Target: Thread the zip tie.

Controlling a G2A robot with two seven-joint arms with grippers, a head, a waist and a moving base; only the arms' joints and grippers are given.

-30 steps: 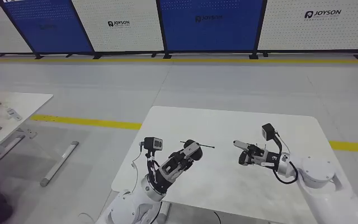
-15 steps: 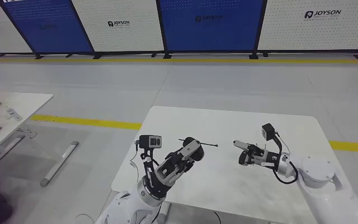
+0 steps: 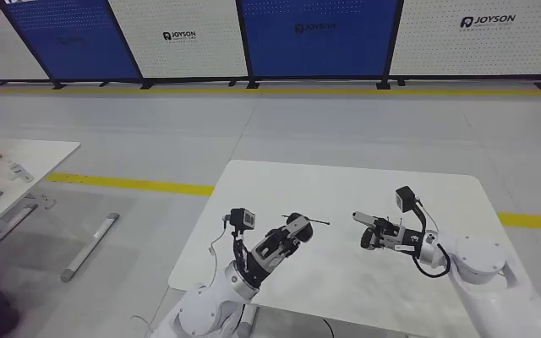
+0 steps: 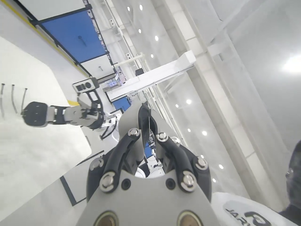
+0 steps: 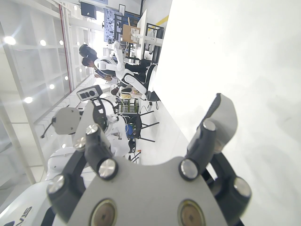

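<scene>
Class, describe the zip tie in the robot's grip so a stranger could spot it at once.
Find the white table, then the left tool at its near left edge. The zip tie is the thin black strip pinched in that tool, poking out sideways; the three similar strips lie loose on the table, ungripped.

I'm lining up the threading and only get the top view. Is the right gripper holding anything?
Observer: No. The right gripper is open, with nothing between its fingers.
Operator: Is the left one actually pinching the tie?
Observer: Yes. The left gripper is shut on the zip tie, which is clamped edge-on between its pads.
Operator: Any spares nearby?
Observer: Three thin strips, likely more ties, lie on the table close to the right gripper.
</scene>
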